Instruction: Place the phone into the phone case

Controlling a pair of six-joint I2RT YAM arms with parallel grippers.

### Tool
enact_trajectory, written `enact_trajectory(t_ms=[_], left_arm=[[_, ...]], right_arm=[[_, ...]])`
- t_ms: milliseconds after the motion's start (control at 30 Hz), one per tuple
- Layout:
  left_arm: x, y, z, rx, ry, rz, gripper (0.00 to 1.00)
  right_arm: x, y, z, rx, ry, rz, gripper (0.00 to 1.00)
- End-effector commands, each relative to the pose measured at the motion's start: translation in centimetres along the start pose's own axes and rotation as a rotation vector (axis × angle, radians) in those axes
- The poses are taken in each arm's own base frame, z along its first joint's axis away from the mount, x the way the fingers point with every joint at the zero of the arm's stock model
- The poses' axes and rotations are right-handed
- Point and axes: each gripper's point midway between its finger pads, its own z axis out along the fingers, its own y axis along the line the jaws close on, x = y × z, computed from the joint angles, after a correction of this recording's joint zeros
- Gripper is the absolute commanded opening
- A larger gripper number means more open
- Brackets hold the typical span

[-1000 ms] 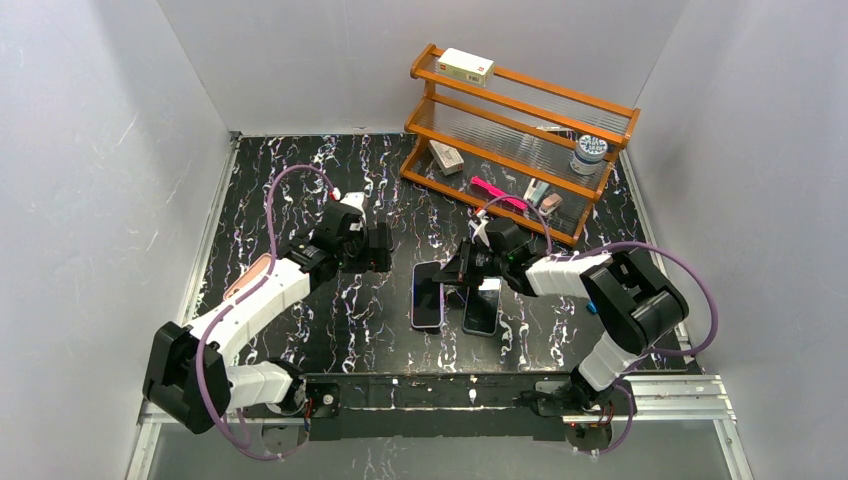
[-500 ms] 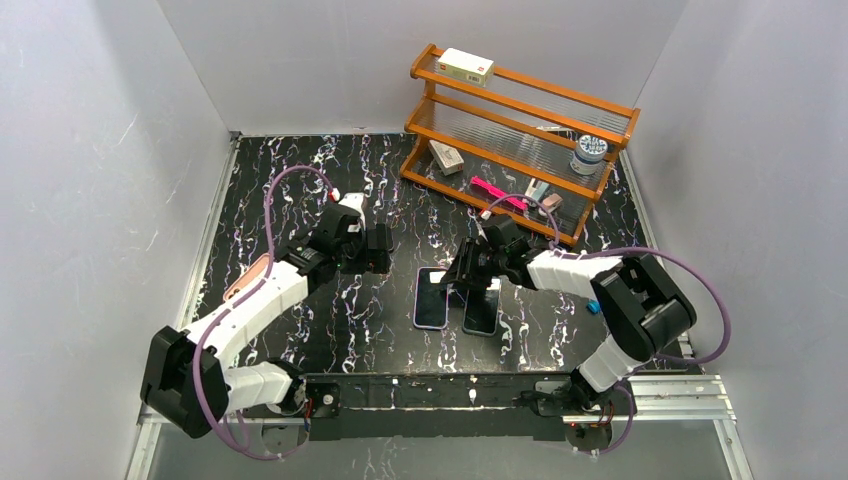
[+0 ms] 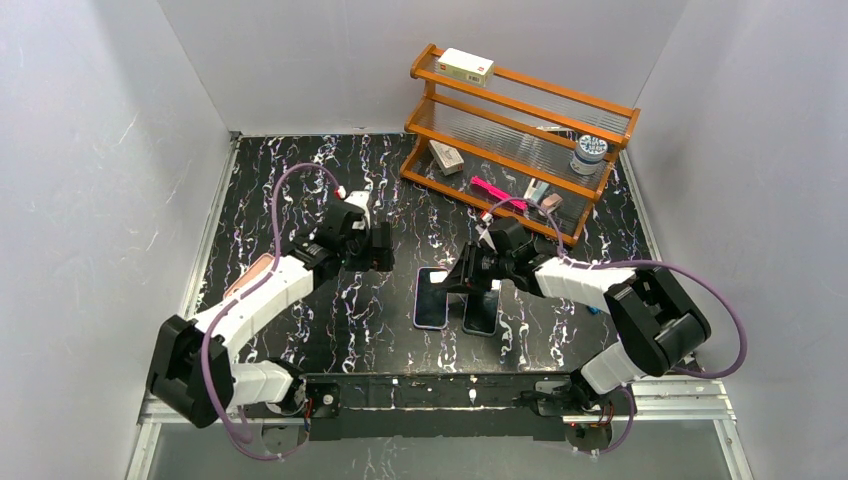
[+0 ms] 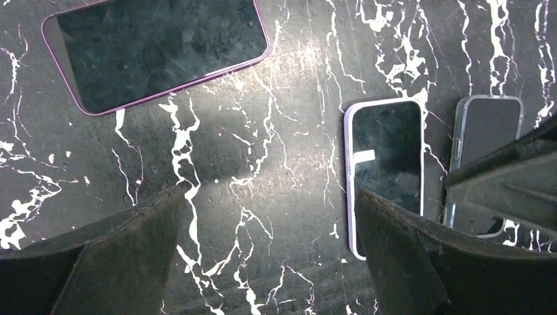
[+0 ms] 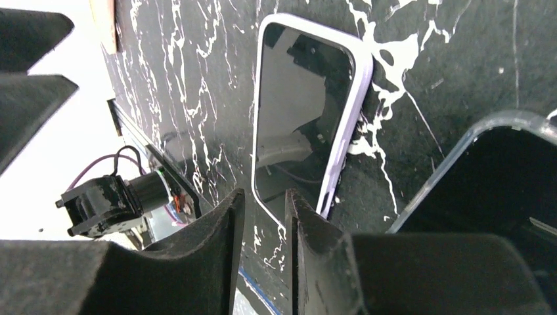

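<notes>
The phone (image 3: 430,297) has a glossy black screen and a pale lilac rim and lies flat near the table's front middle; it also shows in the wrist views (image 4: 384,170) (image 5: 299,111). Close on its right lies the clear-rimmed phone case (image 3: 482,306) (image 4: 486,128) (image 5: 499,177), dark inside. My right gripper (image 3: 462,278) (image 5: 264,197) hovers low over the phone's far end and the gap between the two. Its jaws stand a narrow slit apart with nothing in it. My left gripper (image 3: 378,248) (image 4: 268,193) is wide open over bare marble left of the phone.
A wooden rack (image 3: 520,130) with small items stands at the back right. A dark slab with a magenta rim (image 4: 154,49) lies farther from the phone in the left wrist view. A salmon-coloured flat thing (image 3: 252,275) lies under the left arm. White walls enclose the table.
The right jaws went from shut to slightly parted, and the right arm's elbow swung outward to the right. The left gripper drifted a little toward the phone.
</notes>
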Motion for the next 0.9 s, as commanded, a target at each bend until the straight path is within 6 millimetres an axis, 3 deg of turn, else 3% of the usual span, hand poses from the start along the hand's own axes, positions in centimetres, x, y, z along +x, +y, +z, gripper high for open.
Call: enact_trajectory(t_ms=[0, 300, 433, 600, 700, 867], left_arm=[[-2.8, 1.1, 0.9, -0.081, -0.033, -0.006, 0.98], [-5.3, 4.0, 5.3, -0.167, 0.031, -0.076, 0.98], [-5.6, 3.8, 7.6, -0.112, 0.064, -0.105, 0.98], [-7.6, 5.8, 9.8, -0.119, 0.054, -0.122, 0.96], [-8.6, 5.5, 11.1, -0.054, 0.075, -0.112, 0.96], [-8.4, 6.8, 12.8, -0.045, 0.116, -0.128, 0.96]], right_arm=[[0.9, 0.9, -0.2, -0.07, 0.017, 0.006, 0.36], [2.8, -0.3, 0.6, -0.031, 0.077, 0.003, 0.35], [2.7, -0.9, 0.3, 0.002, 0.054, 0.018, 0.39], [1.8, 0.6, -0.9, -0.029, 0.003, -0.008, 0.47], [1.2, 1.3, -1.7, -0.019, -0.024, -0.029, 0.56], [0.5, 2.4, -2.7, -0.032, -0.062, -0.048, 0.73]])
